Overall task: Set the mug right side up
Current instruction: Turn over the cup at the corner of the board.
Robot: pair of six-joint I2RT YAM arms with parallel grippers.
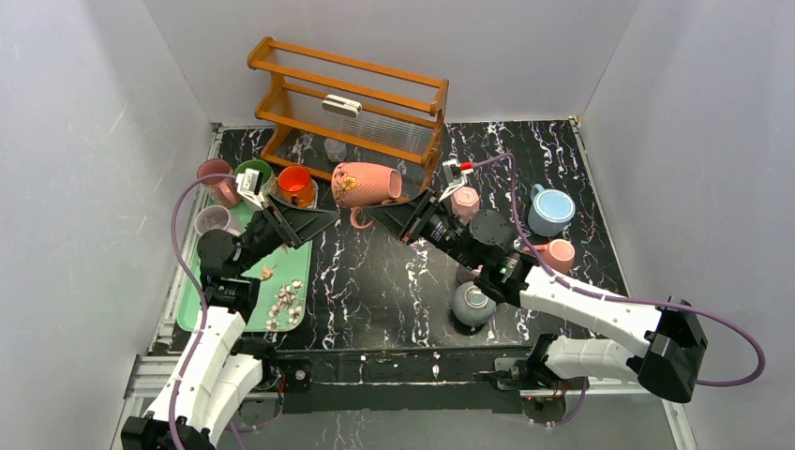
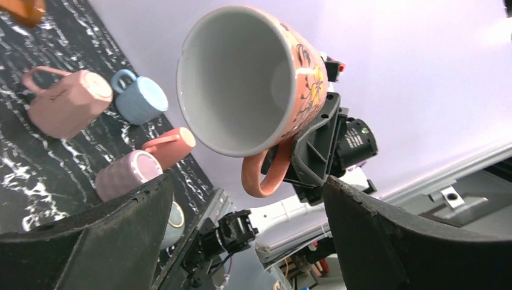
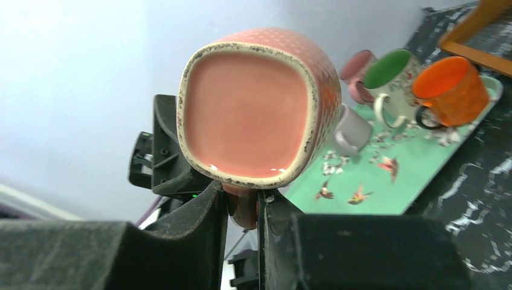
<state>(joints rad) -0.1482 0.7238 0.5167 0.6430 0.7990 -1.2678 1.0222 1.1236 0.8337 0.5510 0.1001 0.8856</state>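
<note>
A salmon-pink mug (image 1: 367,184) with a flower print hangs above the table on its side. Its white mouth (image 2: 238,78) faces my left gripper and its square base (image 3: 247,109) faces the right wrist. My right gripper (image 1: 372,215) (image 3: 241,196) is shut on the mug's handle (image 3: 244,211), which points down between its fingers. My left gripper (image 1: 323,221) (image 2: 247,187) stands open just left of the mug's rim. Nothing sits between its fingers and it is not touching the mug.
A green tray (image 1: 202,300) at the left holds an orange mug (image 1: 295,185), a green mug (image 1: 253,173), a pink mug (image 1: 216,178) and a lilac mug (image 1: 216,220). A wooden rack (image 1: 352,103) stands behind. A blue mug (image 1: 551,208), pink mugs (image 1: 466,202) and a grey mug (image 1: 473,303) sit at the right.
</note>
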